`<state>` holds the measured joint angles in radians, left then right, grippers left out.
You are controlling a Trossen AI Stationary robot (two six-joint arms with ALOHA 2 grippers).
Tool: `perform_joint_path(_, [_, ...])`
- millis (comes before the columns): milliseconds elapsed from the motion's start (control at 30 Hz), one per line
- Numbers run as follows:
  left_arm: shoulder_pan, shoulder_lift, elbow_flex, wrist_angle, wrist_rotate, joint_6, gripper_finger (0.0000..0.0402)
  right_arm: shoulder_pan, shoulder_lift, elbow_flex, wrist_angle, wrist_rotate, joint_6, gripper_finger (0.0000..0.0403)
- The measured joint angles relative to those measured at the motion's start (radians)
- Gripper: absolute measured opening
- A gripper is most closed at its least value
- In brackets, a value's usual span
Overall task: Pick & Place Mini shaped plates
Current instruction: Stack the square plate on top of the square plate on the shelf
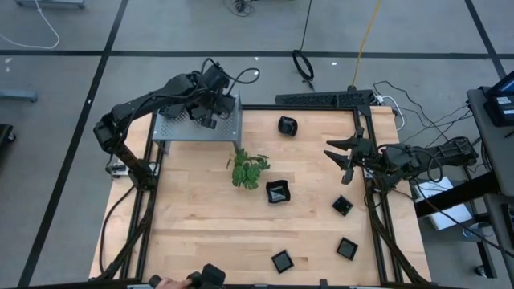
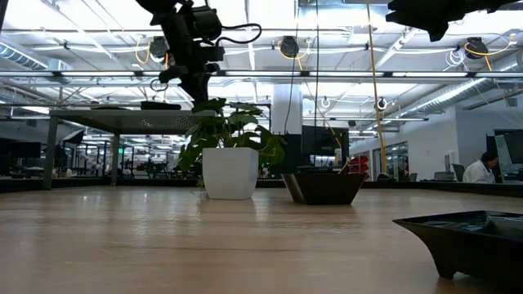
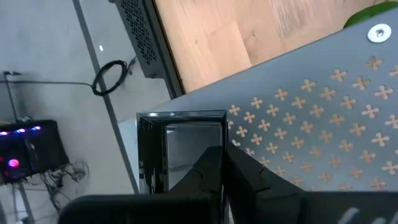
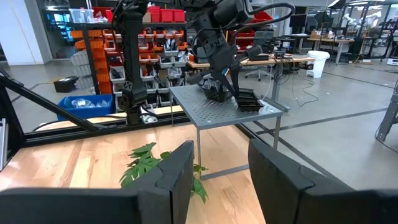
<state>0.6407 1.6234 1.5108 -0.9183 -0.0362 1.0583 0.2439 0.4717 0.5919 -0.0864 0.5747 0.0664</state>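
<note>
1. A perforated stand (image 1: pixel 197 126) stands at the worktop's (image 1: pixel 201 217) far left corner.
2. A potted plant stands in front of it.
3. Plates (image 1: pixel 279 193) lie scattered right of the plant.

No text, label, brand, number or sign can be read anywhere: not on the tabletop (image 1: pixel 201 209), nor in the room behind.

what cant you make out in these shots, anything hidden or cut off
- High view: what lies on the perforated stand under the left gripper is hidden by the arm.
- Left wrist view: the square plate in its shut fingers is part hidden by them.
- Low view: the near plate is cut off by the right edge.
- High view: the item at the bottom edge is cut off.
</note>
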Motion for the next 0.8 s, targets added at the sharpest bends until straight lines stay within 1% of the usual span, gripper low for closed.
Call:
perform_joint_path(100, [0.000,0.000,0.000,0.007,0.000,0.010,0.0006,0.000,0.000,0.000,0.000,0.000,0.000,0.0141])
perform_joint_path(300, [0.012,0.000,0.000,0.003,0.000,0.009,0.0028,0.000,0.000,0.000,0.000,0.000,0.000,0.0141])
perform_joint_path(467, [0.013,0.000,0.000,0.004,0.030,0.013,0.0019,0.000,0.000,0.000,0.000,0.000,0.000,0.0141])
perform_joint_path(600, [0.013,0.000,0.000,0.004,0.034,0.013,0.0012,0.000,0.000,0.000,0.000,0.000,0.000,0.0141])
perform_joint_path(800, [0.026,0.000,0.000,0.006,0.035,0.002,0.0038,0.000,0.000,0.000,0.000,0.000,0.000,0.0141])
